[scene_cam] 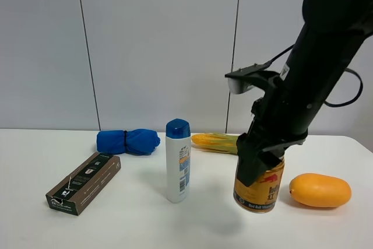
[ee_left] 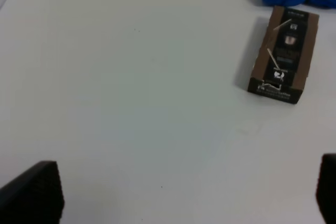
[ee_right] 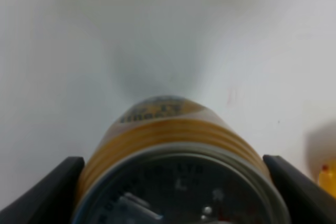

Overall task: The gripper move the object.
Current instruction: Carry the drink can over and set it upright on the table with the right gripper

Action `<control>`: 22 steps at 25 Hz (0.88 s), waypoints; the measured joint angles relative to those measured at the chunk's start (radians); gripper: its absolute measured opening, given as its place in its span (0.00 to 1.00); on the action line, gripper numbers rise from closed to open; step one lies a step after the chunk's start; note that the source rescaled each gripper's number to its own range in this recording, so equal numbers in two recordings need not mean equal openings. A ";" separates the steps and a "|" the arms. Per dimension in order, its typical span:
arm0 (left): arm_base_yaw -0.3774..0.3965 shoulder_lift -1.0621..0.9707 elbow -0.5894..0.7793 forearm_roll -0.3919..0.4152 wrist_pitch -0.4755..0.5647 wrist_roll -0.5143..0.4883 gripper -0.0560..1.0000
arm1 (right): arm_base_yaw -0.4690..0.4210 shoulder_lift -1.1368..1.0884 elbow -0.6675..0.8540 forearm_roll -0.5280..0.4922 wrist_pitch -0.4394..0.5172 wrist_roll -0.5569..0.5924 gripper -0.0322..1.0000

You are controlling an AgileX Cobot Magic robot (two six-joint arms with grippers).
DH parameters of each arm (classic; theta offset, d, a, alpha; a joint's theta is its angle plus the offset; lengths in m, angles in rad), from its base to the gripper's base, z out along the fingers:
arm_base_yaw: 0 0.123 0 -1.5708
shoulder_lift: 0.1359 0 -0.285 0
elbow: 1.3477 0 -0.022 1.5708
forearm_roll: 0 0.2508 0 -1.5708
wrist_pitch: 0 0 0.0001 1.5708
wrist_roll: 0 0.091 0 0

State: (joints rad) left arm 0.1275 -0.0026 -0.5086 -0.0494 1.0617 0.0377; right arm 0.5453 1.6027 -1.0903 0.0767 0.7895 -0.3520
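Note:
The gold-yellow drink can (scene_cam: 261, 192) is held tilted in the air above the white table (scene_cam: 145, 225) at the right, beside the mango. My right gripper (scene_cam: 255, 168) holds it near its top, a jaw on each side. In the right wrist view the can (ee_right: 168, 129) fills the space between the two black fingers (ee_right: 50, 192), which press against its sides; its silver pull-tab top shows. My left gripper (ee_left: 189, 192) is open and empty above bare table, only its fingertips showing at the picture's corners. It is out of the exterior view.
A white shampoo bottle (scene_cam: 178, 161) stands left of the can. An orange mango (scene_cam: 320, 190) lies right of it, close by. A corn cob (scene_cam: 215, 142) and a blue cloth (scene_cam: 128, 141) lie at the back. A brown box (scene_cam: 84, 183) lies at the left.

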 joint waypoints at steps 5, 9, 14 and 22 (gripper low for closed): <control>0.000 0.000 0.000 0.000 0.000 0.000 1.00 | 0.053 -0.106 -0.014 0.011 0.042 -0.037 0.03; 0.000 0.000 0.000 0.000 0.000 0.000 1.00 | 0.124 -0.124 -0.109 0.011 0.101 -0.048 0.03; 0.000 0.000 0.000 0.000 0.000 0.000 1.00 | 0.204 -0.104 -0.271 0.018 0.110 -0.051 0.03; 0.000 0.000 0.000 0.000 0.000 0.000 1.00 | 0.306 0.071 -0.557 0.028 0.143 -0.134 0.03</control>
State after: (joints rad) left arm 0.1275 -0.0026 -0.5086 -0.0494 1.0617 0.0377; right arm 0.8514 1.6740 -1.6473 0.1043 0.9327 -0.4858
